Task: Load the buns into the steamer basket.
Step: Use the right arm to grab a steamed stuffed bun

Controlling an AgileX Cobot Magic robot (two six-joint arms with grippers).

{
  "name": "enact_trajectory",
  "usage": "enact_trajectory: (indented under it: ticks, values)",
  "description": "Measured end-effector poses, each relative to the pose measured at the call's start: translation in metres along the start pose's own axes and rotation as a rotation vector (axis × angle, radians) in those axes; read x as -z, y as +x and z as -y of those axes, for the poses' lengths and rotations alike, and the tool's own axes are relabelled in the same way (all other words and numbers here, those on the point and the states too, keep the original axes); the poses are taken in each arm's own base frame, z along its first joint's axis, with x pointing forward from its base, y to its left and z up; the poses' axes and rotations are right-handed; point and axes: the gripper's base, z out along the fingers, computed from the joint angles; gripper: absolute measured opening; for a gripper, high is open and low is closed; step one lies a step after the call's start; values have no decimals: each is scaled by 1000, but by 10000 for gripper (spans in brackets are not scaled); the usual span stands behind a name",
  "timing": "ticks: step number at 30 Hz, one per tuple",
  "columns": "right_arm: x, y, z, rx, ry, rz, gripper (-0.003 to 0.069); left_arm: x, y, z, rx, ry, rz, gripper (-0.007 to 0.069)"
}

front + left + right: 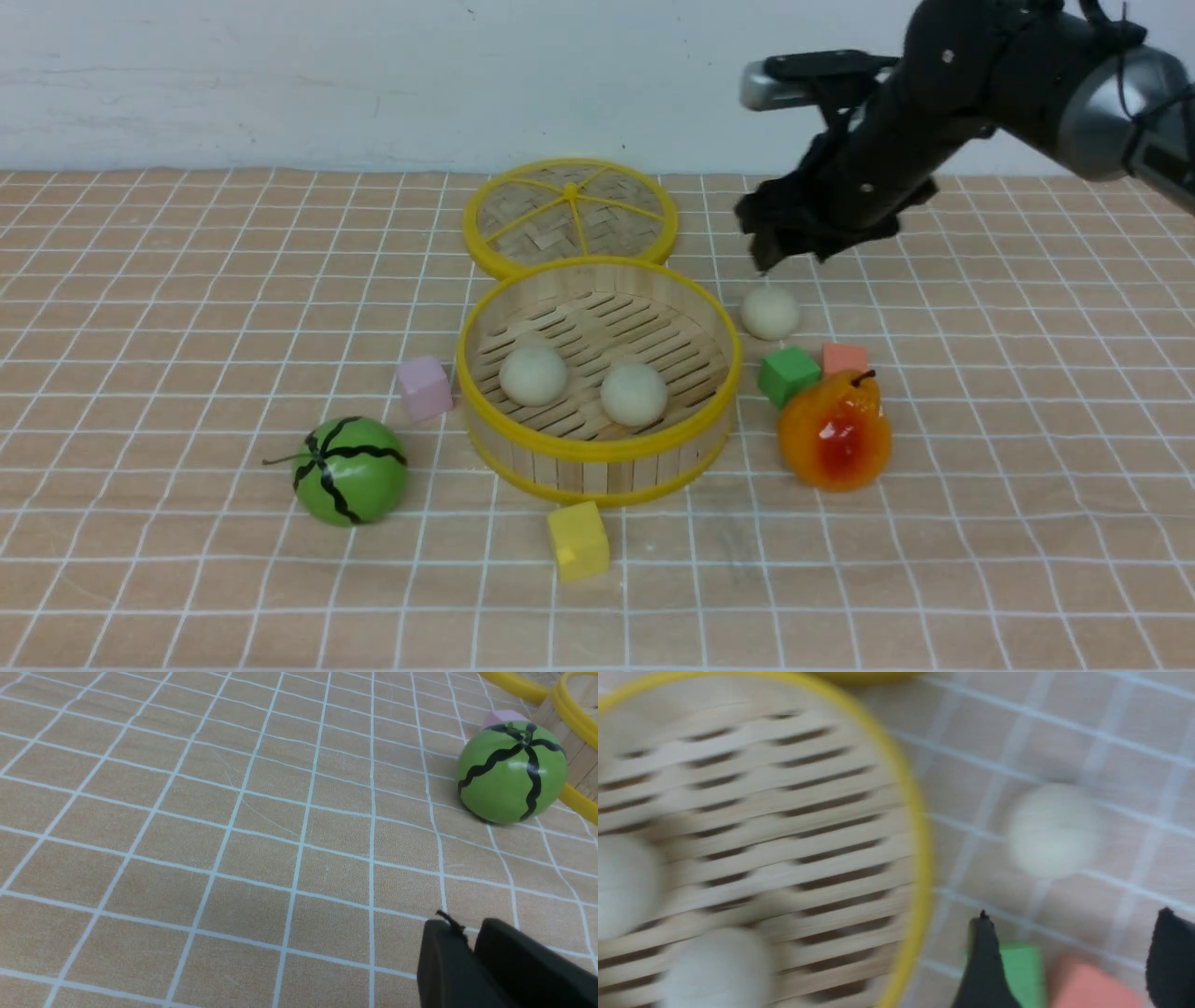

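Our right gripper (780,254) spread wide and empty, hovering near a loose bun (770,312) just right of the basket (597,471), two buns (533,374) inside that basket, we note.

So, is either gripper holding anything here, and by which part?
Nothing is held. The right gripper is open and empty near the loose bun on the table; the left gripper is empty too.
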Motion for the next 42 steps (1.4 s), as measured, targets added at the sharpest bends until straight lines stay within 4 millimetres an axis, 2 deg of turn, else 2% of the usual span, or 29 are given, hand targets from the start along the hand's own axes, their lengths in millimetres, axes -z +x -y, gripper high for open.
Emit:
enact_trajectory:
  ticks: [3,6,8,9,10,13,17,24,32,34,39,42]
  values:
    - [-6,-1,8,-12,25,17,416,0,0,0,0,0,1,99]
    - [-18,-1,9,-15,30,40,363,0,0,0,0,0,1,102]
    - [-28,0,9,-22,25,55,316,0,0,0,0,0,1,102]
    - [-38,2,9,-29,22,58,261,0,0,0,0,0,1,102]
    - [-39,2,9,-31,21,61,255,0,0,0,0,0,1,102]
    - [-58,6,12,-86,26,73,169,0,0,0,0,0,1,102]
    - [-70,7,16,-142,52,104,160,0,0,0,0,0,1,102]
    - [-92,14,19,-182,59,98,241,0,0,0,0,0,1,102]
    - [-100,16,18,-213,39,105,237,0,0,0,0,0,1,102]
    - [-103,18,19,-214,39,99,211,0,0,0,0,0,1,102]
    - [-106,19,19,-213,41,93,38,0,0,0,0,0,1,102]
    - [-99,16,18,-212,39,95,1,0,0,0,0,0,1,102]
